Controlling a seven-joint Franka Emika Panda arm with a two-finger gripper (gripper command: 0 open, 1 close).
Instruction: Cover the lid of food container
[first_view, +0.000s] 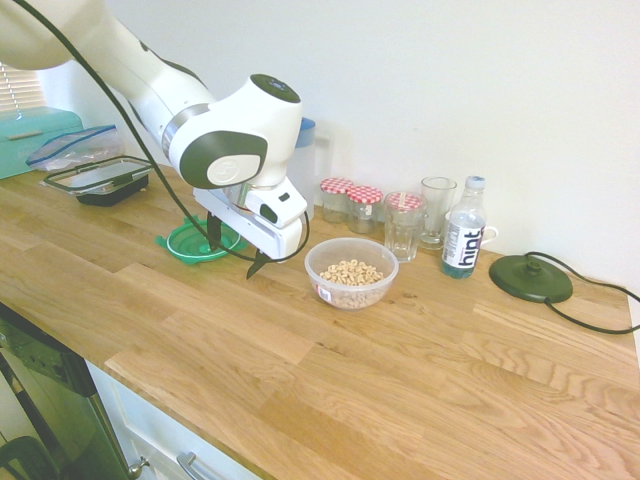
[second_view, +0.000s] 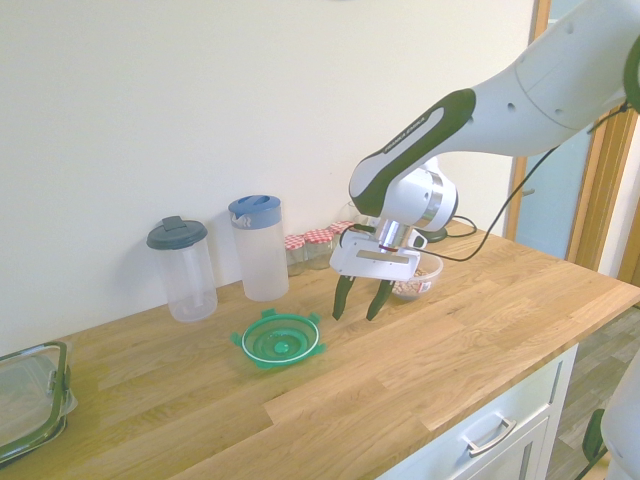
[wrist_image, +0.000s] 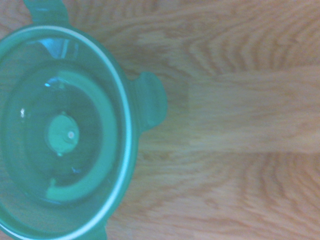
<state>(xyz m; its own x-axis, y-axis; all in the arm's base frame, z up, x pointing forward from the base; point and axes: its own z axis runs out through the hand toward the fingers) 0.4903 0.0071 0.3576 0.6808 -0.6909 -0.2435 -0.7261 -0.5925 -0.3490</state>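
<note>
The round green lid (first_view: 192, 241) lies flat on the wooden counter, its rim and side tabs showing in the second exterior view (second_view: 280, 340) and filling one side of the wrist view (wrist_image: 65, 135). My gripper (first_view: 236, 251) hangs open just above the counter, tilted, between the lid and the food container (first_view: 351, 272). Nothing is between its fingers. The food container is a small clear bowl of cereal rings with a red-and-white label. In the second exterior view my gripper (second_view: 361, 300) is a short way from the lid, and it partly hides the food container (second_view: 416, 287).
Along the wall stand a blue-lidded pitcher (second_view: 258, 247), a grey-lidded pitcher (second_view: 183, 268), red-checked jars (first_view: 350, 200), glasses (first_view: 405, 225) and a water bottle (first_view: 463, 228). A black round base (first_view: 530, 278) lies far right. A rectangular container (first_view: 100, 178) sits far left.
</note>
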